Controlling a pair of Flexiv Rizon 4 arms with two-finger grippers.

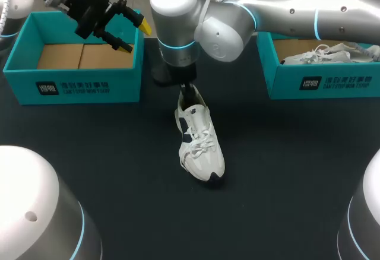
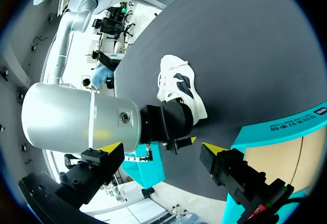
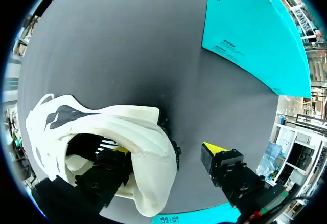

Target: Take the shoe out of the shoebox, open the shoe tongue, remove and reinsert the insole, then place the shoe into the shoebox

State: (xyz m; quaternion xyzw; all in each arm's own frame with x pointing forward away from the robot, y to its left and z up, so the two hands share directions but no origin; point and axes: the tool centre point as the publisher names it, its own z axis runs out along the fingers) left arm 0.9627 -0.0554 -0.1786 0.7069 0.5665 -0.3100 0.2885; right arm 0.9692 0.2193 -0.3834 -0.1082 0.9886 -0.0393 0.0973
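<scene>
Dark tabletop (image 1: 285, 171). White sneaker (image 1: 199, 144) lies mid-table, right of the empty shoebox (image 1: 77, 88), long axis near–far, heel far. At the heel, right gripper (image 3: 167, 150) stands apart: one finger inside the collar, other clear outside. Over the shoebox, left gripper (image 1: 135, 36) spread, farther off.

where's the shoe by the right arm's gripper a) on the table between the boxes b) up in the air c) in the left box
a, the shoe lies flat on the dark table, between the left shoebox and the right shoebox.
</scene>
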